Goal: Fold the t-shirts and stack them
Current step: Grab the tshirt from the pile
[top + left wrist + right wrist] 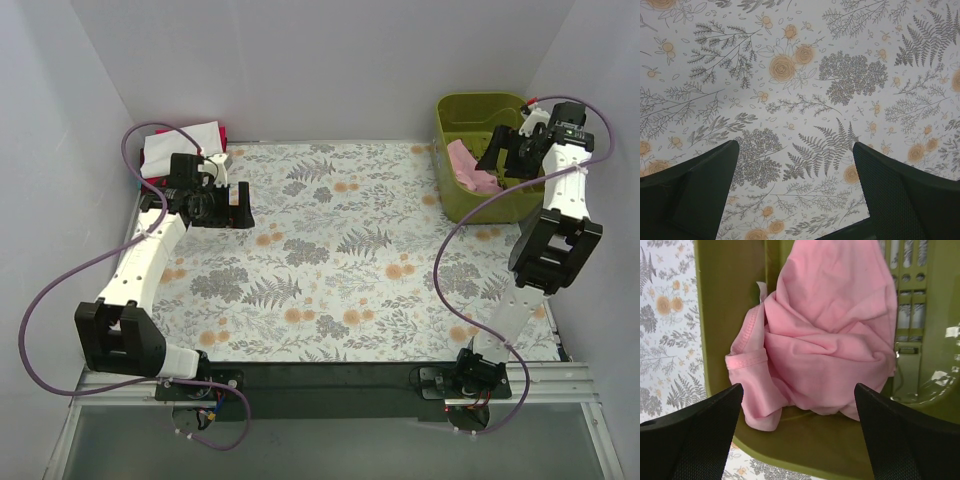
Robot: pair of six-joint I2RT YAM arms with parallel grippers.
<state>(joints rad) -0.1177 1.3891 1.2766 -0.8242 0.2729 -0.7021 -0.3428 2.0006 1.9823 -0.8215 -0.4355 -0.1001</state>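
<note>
A crumpled light pink t-shirt [468,165] lies in an olive green bin [452,205] at the far right; it fills the right wrist view [830,335]. My right gripper [497,152] hangs over the bin, open and empty, fingers [695,440] either side of the shirt's near edge and above it. A folded pile with a white t-shirt [178,145] on top and a red one [221,131] under it sits at the far left corner. My left gripper [240,215] is open and empty above the floral cloth [800,100], right of that pile.
The floral table cloth [340,250] covers the table between white walls. Purple cables loop beside both arms. The bin's floor is slotted on the right.
</note>
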